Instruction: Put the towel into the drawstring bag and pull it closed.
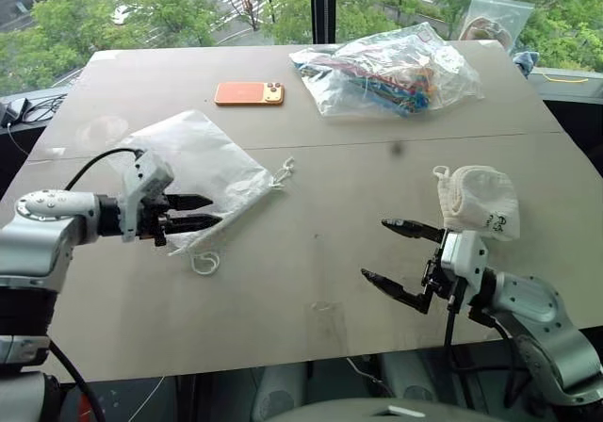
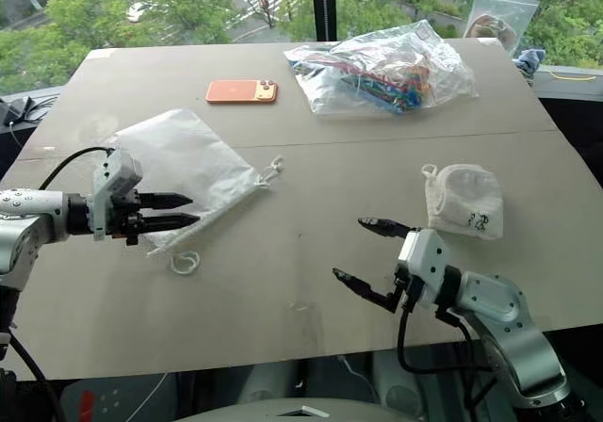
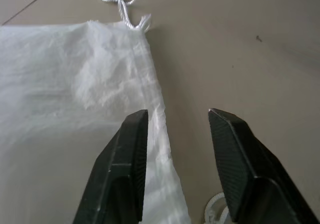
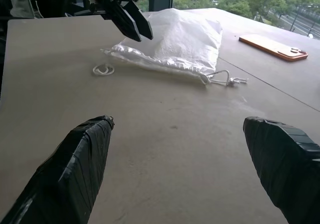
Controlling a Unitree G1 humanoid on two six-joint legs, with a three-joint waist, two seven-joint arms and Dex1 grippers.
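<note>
Towel (image 1: 476,202) lies on the counter (image 1: 330,252) near the right end effector (image 1: 403,258), whose jaws are spread wide and empty. Drawstring bag (image 1: 193,163) lies flat, unfilled, cords loose. Left end effector (image 1: 198,211) hovers at its mouth hem, jaws parted, gripping nothing. Nothing done yet: insertion and cinching both remain.

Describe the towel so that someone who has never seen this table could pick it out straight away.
Start at the wide brown table and go to its near right part, just beyond the right gripper. The towel lies there as a small cream bundle of ribbed cloth. Unlike the flat, thin drawstring bag on the left, it is thick, bunched and cordless.
</note>
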